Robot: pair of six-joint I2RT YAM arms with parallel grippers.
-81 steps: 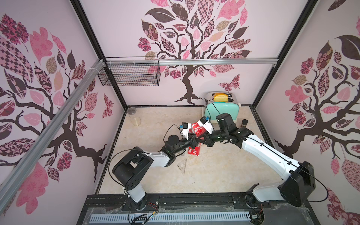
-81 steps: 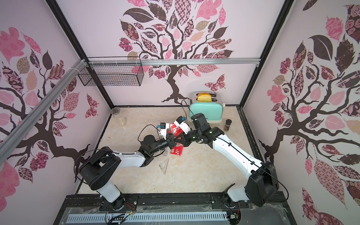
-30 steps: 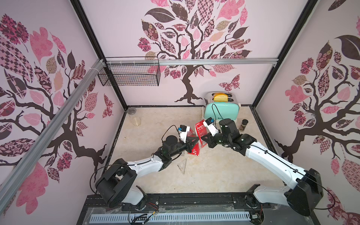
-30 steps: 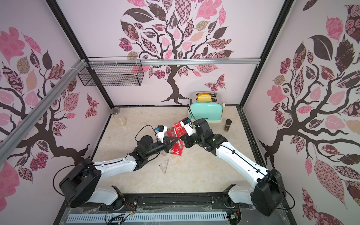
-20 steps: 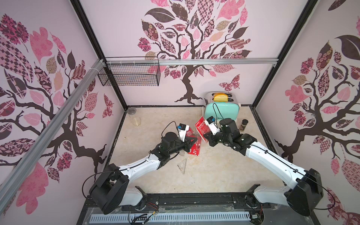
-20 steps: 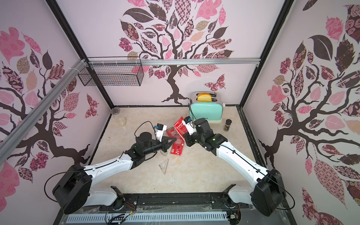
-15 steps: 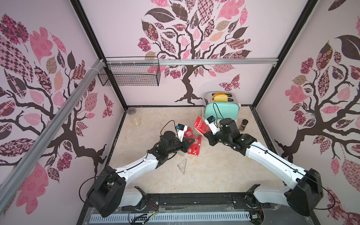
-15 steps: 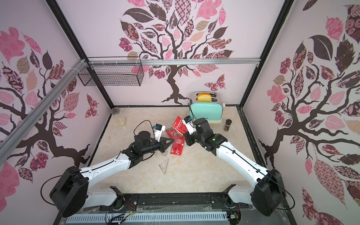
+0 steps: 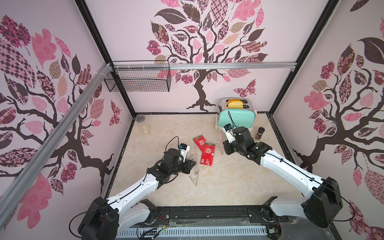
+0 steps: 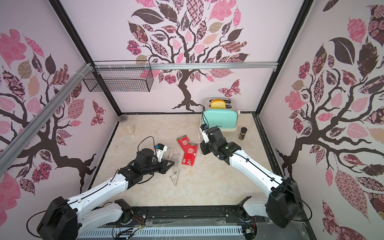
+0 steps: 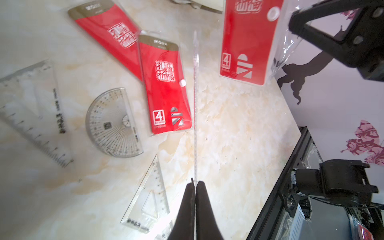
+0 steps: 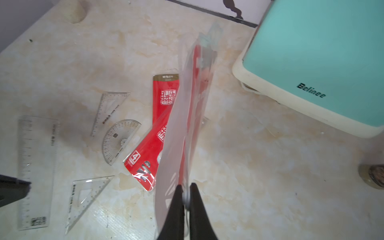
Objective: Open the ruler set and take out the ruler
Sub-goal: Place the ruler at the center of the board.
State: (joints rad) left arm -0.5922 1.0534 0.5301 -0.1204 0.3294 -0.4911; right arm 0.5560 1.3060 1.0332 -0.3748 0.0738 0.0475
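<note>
Whereas a second ago the two grippers stood almost tip to tip, the ruler [image 11: 195,104] is now drawn clear of the ruler set [image 12: 187,124] and the arms have parted. The left gripper [image 11: 195,184] is pinched shut on one long edge of the clear ruler, which juts straight out ahead of its fingertips, seen edge-on. The right gripper [image 12: 186,188] is clamped on an edge of the ruler set, whose clear pouch and red card reach out ahead of it, near the toaster [image 12: 322,52]. Both arms stretch low over the table [image 9: 228,182], grippers facing each other, well apart. Between them lie two red packs [image 9: 207,154], and a protractor [image 11: 114,124] and set square [image 11: 149,197] lie just beside the left gripper.
</note>
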